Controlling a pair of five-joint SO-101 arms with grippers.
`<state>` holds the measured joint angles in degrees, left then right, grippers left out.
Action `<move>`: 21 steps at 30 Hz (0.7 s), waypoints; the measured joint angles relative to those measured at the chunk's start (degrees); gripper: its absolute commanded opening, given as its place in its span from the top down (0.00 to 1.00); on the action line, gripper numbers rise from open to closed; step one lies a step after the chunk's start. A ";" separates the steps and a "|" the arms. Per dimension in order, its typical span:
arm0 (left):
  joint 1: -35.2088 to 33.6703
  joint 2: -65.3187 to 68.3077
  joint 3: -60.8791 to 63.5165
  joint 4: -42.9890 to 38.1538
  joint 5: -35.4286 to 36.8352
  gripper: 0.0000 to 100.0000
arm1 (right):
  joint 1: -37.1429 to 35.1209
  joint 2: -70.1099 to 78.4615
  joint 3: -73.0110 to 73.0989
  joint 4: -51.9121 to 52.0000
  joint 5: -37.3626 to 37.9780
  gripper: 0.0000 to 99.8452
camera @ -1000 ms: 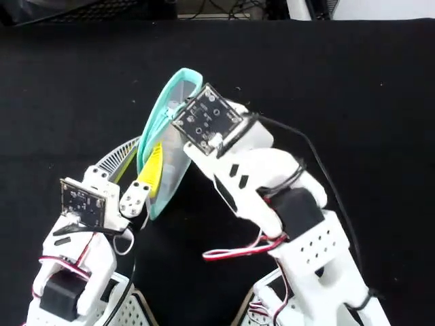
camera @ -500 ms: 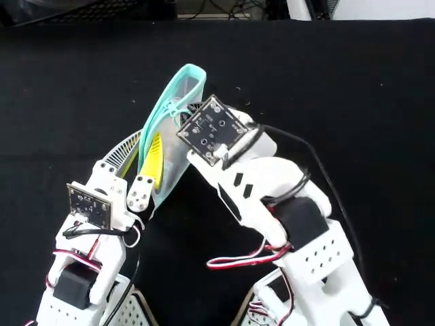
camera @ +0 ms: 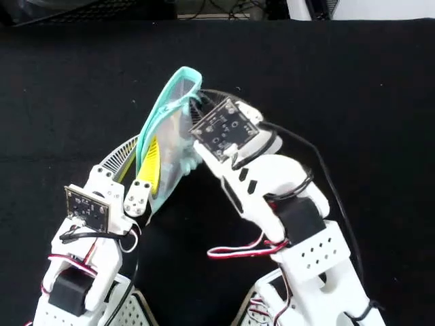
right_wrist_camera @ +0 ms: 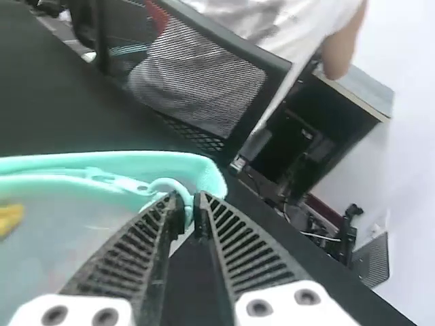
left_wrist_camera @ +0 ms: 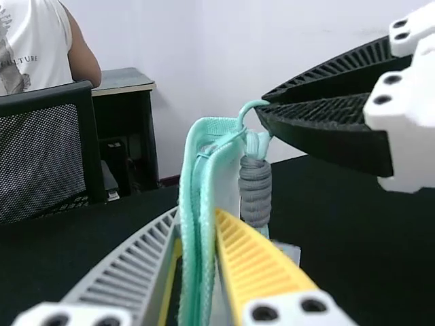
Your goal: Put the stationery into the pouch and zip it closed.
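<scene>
a: high view first. where is the translucent mint-green zip pouch (camera: 166, 129)?

b: off the black table (camera: 353, 81), standing on edge between the 2 arms. the left hand (left_wrist_camera: 200, 224), with 1 grey finger and 1 yellow, is clamped across the pouch's near end. the right hand (right_wrist_camera: 182, 200) has its black fingers pinched together at the far end, apparently on the teal zip pull (right_wrist_camera: 160, 187).

a: what could go wrong from here?

b: the pull is a thin loop, so i'd expect it could slip out of that narrow pinch under any tug. the left hand grips only 1 end, so a drag along the zip could twist the soft pouch or slide it through the fingers, and slack fabric could jam the slider. i also can't tell whether the stationery is inside.

a: and the arms?

b: the left arm sits low, its hand pointing away along the pouch. the right arm leans in from the other side, wrist bent over the pouch's far end.
</scene>
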<state>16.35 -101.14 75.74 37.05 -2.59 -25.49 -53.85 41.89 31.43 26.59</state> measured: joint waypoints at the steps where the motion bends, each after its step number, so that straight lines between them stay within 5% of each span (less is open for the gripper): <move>1: 0.09 0.00 -0.09 0.26 0.00 0.97 | 0.62 0.00 0.00 -0.09 0.00 0.99; 21: 0.18 -2.99 0.88 0.44 0.00 0.97 | 9.76 18.81 -11.60 -2.73 4.04 0.99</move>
<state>16.53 -104.13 76.62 37.49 -2.59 -15.74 -35.03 30.29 28.70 30.64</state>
